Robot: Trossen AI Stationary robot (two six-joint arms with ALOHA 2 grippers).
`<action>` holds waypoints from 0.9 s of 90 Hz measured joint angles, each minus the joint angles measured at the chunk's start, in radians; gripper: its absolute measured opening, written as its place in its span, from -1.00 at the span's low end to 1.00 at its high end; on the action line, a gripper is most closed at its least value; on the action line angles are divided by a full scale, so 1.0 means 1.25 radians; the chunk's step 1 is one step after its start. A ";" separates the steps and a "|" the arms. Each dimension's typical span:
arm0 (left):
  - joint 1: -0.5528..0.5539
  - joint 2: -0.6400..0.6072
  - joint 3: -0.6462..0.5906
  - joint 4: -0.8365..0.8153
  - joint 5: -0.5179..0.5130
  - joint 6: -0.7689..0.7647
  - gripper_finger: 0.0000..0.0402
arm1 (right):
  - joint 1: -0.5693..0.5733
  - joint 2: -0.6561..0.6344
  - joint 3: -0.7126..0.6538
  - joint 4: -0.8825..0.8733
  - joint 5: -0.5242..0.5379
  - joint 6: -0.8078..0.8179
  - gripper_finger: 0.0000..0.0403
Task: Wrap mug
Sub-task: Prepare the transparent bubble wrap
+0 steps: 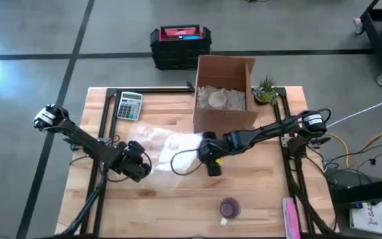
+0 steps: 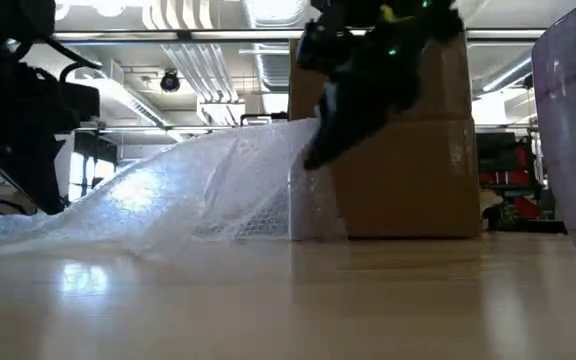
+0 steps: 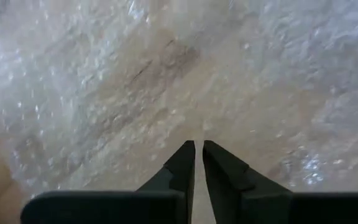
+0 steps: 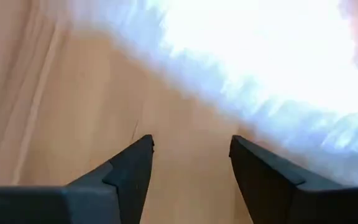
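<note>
- Evidently the wrapping had not begun: the purple mug point(image 1: 229, 209) stood alone near the table's point(image 1: 178, 199) front edge, well apart from the bubble wrap sheet point(image 1: 161, 143) spread across the table's middle.
- Left gripper point(image 1: 138, 166) sat at the sheet's left end; its wrist view showed the fingers point(image 3: 182, 165) nearly closed, with bubble wrap point(image 3: 104, 81) beneath them, though whether they pinched the film I could not tell.
- Right gripper point(image 1: 212, 164) hung at the sheet's right end, jaws apart and empty over bare wood, the wrap's edge point(image 4: 241, 81) just ahead of the fingers point(image 4: 135, 165).
- From the right jaws the mug lay toward the front edge, upright; the right arm was the nearer one, so it seemed better placed to fetch it.
- A cardboard box point(image 1: 224, 83), a calculator point(image 1: 129, 105) and a small plant point(image 1: 265, 89) stood along the back edge.
</note>
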 joint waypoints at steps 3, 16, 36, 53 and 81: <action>0.000 0.000 0.000 0.006 0.000 0.006 -0.90 | -0.005 0.000 -0.015 0.078 0.000 0.000 -0.06; 0.000 0.005 0.000 0.019 -0.002 0.012 -0.90 | -0.012 0.013 -0.061 0.380 0.002 -0.027 -0.12; 0.000 0.012 0.000 0.034 -0.002 0.017 -0.90 | -0.011 0.157 -0.021 0.578 -0.022 -0.069 -0.20; 0.000 0.009 0.000 0.069 -0.002 0.045 -0.90 | -0.011 0.321 0.136 0.422 -0.022 -0.045 -0.29; 0.000 0.010 0.000 0.087 0.000 0.060 -0.90 | -0.004 0.439 0.358 0.350 -0.039 -0.049 -0.35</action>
